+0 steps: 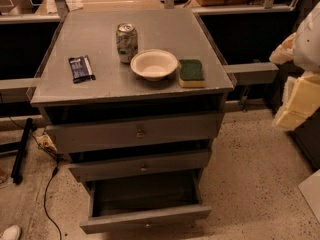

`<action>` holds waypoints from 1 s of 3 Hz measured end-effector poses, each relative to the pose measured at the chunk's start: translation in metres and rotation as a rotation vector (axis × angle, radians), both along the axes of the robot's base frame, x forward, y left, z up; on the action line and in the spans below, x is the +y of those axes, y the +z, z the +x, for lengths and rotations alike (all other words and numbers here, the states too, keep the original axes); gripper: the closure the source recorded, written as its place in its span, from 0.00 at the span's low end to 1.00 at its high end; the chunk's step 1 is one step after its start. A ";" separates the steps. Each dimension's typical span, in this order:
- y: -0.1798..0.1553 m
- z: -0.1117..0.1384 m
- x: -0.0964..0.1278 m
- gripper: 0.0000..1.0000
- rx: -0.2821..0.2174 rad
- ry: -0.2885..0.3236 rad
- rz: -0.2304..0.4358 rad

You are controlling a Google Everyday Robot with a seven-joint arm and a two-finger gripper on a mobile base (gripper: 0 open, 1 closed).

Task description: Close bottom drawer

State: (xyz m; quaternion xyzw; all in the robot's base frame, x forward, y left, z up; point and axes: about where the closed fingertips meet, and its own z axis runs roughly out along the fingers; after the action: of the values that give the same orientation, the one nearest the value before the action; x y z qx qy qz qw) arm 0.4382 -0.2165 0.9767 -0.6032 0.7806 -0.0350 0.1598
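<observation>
Tool right edge, grip state unclear; bottom drawer open; can label unreadable.

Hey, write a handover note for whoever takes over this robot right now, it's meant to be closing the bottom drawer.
Gripper: at the right edge of the view, off to the right of the cabinet, apart from it.
Bottom drawer: pulled well out, dark inner box showing.
Done: nothing yet; the drawer is not pushed in.
Left: probably bring the gripper round to the drawer front and push it in under the middle drawer.
</observation>
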 end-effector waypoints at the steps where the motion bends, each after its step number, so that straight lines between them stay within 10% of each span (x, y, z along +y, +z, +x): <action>1: 0.000 0.000 0.000 0.42 0.000 0.000 0.000; 3: 0.000 0.000 0.000 0.89 0.000 0.000 0.000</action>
State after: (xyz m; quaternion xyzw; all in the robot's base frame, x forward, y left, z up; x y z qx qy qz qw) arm 0.4382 -0.2165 0.9767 -0.6032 0.7806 -0.0351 0.1598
